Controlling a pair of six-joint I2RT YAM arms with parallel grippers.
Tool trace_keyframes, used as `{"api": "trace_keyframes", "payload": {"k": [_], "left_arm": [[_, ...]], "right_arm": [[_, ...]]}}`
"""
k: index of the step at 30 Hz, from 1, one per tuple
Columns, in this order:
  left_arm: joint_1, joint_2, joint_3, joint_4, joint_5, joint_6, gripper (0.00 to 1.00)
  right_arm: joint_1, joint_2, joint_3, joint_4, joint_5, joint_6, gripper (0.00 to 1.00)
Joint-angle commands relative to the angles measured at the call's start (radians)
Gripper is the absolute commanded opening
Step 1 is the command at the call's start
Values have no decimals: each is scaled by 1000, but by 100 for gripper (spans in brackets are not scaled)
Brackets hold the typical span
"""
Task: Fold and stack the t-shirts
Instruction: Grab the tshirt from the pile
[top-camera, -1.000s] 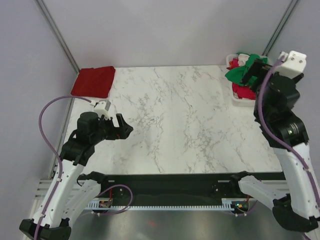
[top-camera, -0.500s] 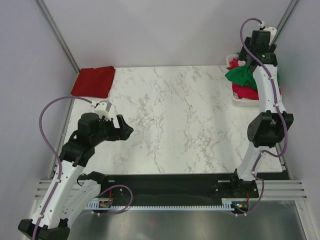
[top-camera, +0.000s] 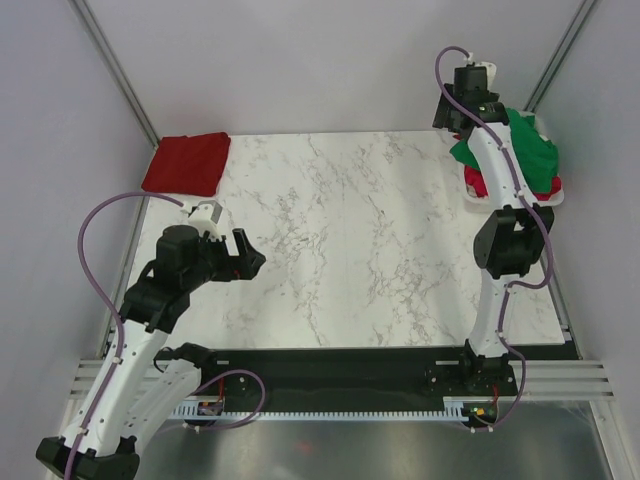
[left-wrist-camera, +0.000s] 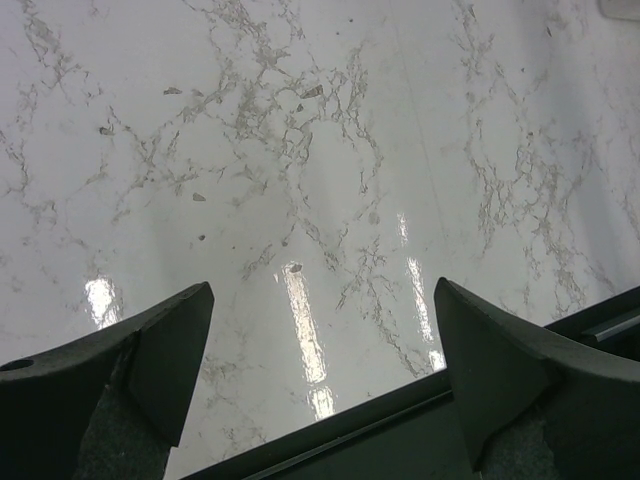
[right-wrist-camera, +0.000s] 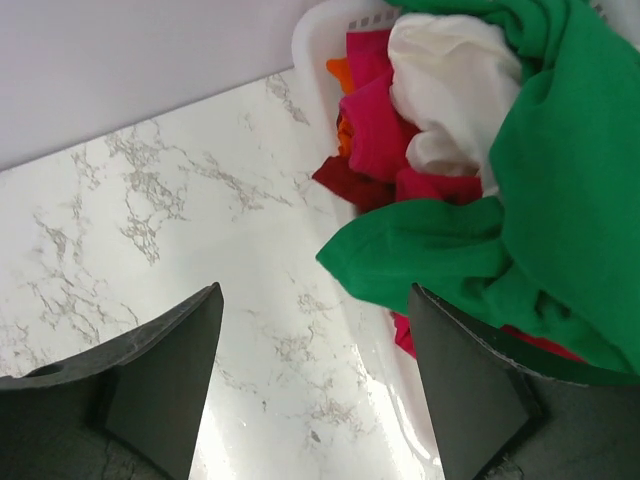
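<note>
The right arm is now stretching tall over the far right corner of the bench (top-camera: 350, 230), having swung there within the last second from a folded pose beside the white basket (right-wrist-camera: 318, 28). The right claw (right-wrist-camera: 315, 295) is hanging with its fingers spread wide and empty, so no shirt is being lifted yet and this looks like the approach for a first pick from the pile. The green t-shirt (right-wrist-camera: 545, 200) is lying bunched on top of the basket, ahead of the claw and to its right, spilling over the rim. Its long axis is running from the far right down toward the claw, with a folded lobe pointing left into the gap ahead of the fingers. White (right-wrist-camera: 450, 80) and crimson-pink (right-wrist-camera: 375, 125) shirts are lying beneath it. The left claw (left-wrist-camera: 322, 290) is hovering, fingers apart, over bare bench, unmoved. A folded dark red shirt (top-camera: 187, 163) is lying well beyond it, to its left.
</note>
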Motion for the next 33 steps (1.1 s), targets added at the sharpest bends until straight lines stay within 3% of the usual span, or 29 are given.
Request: {"api": "trace_keyframes", "payload": {"k": [1, 6, 17, 21, 22, 27, 28, 29, 33], "left_arm": [[-1, 3, 4, 3, -14, -19, 100], [-1, 7, 4, 3, -14, -20, 99], [-1, 16, 4, 3, -20, -22, 99], [-1, 18, 4, 2, -23, -24, 99], [-1, 18, 3, 3, -25, -24, 99], [-1, 23, 4, 2, -28, -24, 99], [-1, 23, 4, 2, -29, -24, 99], [-1, 21, 3, 2, -28, -25, 99], [-1, 3, 3, 2, -32, -24, 99]], "right_arm": [[43, -27, -41, -8, 132, 30, 83], [40, 8, -26, -23, 213, 70, 82], [-16, 125, 37, -25, 218, 81, 81], [-43, 148, 40, 1, 197, 69, 66], [-42, 148, 39, 3, 192, 69, 53], [-43, 134, 42, 12, 184, 49, 20], [-43, 127, 42, 12, 181, 49, 6], [-42, 110, 42, 15, 183, 49, 0], [-42, 24, 61, 1, 138, 57, 0]]}}
